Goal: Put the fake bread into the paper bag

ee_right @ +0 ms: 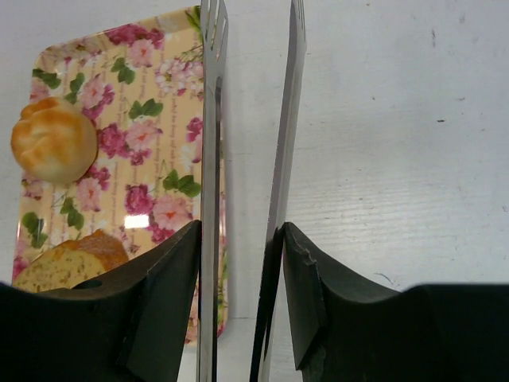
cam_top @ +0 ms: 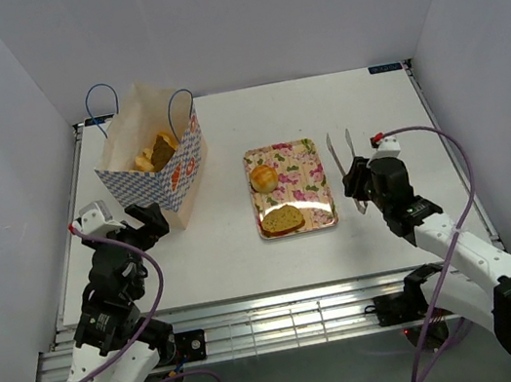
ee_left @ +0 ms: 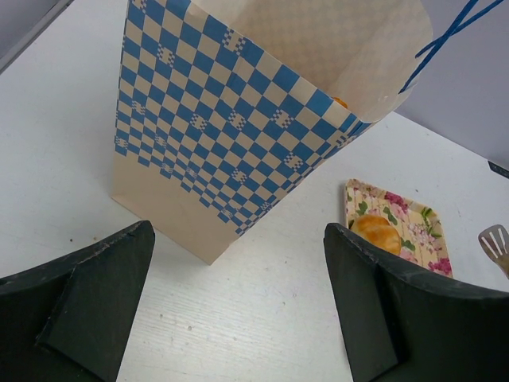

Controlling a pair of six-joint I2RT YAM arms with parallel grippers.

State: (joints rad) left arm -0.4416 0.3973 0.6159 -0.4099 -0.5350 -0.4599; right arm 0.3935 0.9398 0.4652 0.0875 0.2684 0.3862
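The paper bag [cam_top: 153,159] stands upright at the back left with several fake breads [cam_top: 158,153] inside. Its checkered side [ee_left: 223,119] takes up the upper middle of the left wrist view. A round bun [cam_top: 264,178] and a flat slice [cam_top: 283,219] lie on the floral tray [cam_top: 312,176]. My left gripper [cam_top: 148,225] hangs open and empty just in front of the bag. My right gripper [cam_top: 360,182] is shut on a pair of metal tongs [cam_top: 341,151] right of the tray. The tong arms [ee_right: 211,119] stand apart with nothing between them, beside the bun [ee_right: 53,139] and slice [ee_right: 67,263].
The tray's right edge [ee_right: 151,119] lies under the left tong arm. The tong tip [ee_left: 495,243] and the bun [ee_left: 378,232] show at the right of the left wrist view. White walls enclose the table on three sides.
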